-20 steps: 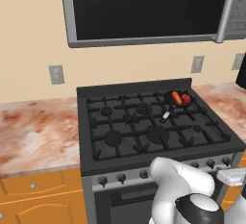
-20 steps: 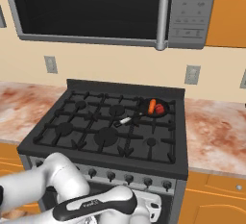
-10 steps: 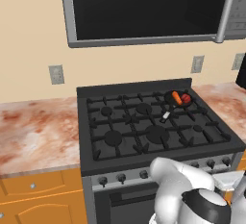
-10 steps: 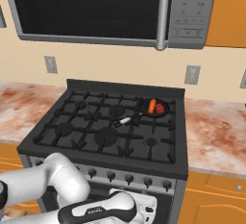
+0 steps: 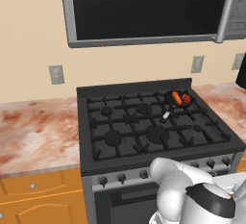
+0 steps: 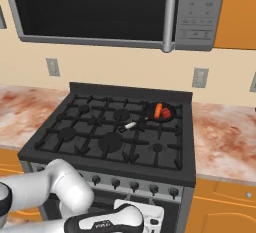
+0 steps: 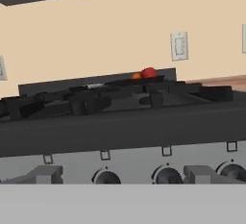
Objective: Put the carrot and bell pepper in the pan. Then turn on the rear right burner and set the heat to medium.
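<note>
So the carrot (image 5: 176, 97) and bell pepper (image 5: 186, 98) are both sitting in the pan (image 5: 178, 100) on the far right burner of the stove (image 5: 158, 163), and only the knob part looks left. The hand view looks straight at the knob row (image 7: 168, 174) low on the stove front, with the pincer (image 7: 120, 176) spread wide and holding nothing. Big risk imo: those knobs all look identical, so it could grab a neighbour and light the wrong burner. Or overshoot past medium.
</note>
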